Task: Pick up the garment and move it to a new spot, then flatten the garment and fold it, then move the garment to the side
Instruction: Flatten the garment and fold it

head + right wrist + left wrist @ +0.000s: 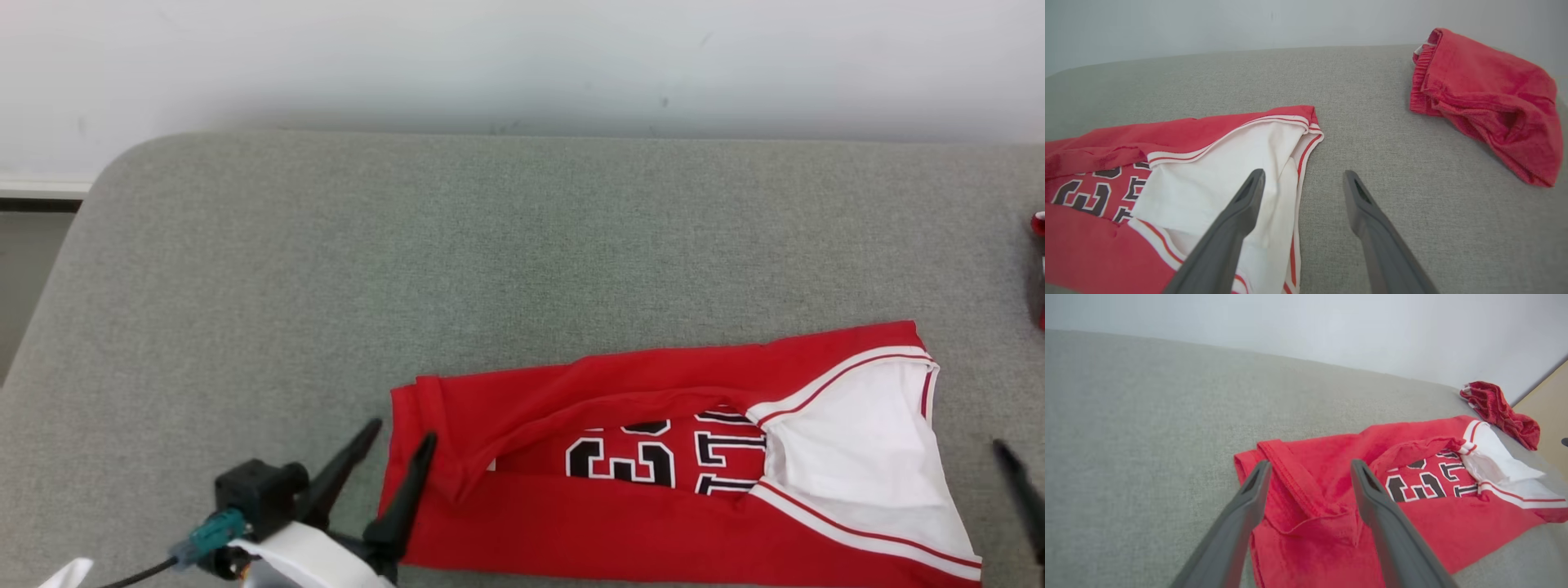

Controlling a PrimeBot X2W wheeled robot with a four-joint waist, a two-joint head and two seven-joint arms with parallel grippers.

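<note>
Garment (620, 523) lies partly folded — red, white-trimmed, black numerals showing.

red jersey (678, 474) | partly folded, rumpled | flat on grey cushion (408, 269)

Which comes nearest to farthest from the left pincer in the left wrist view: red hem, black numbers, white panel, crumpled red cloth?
1. Red hem, between the left pincer fingers in view.
2. Black numbers, to the right.
3. White panel, farther right.
4. Crumpled red cloth, far right corner.
</note>
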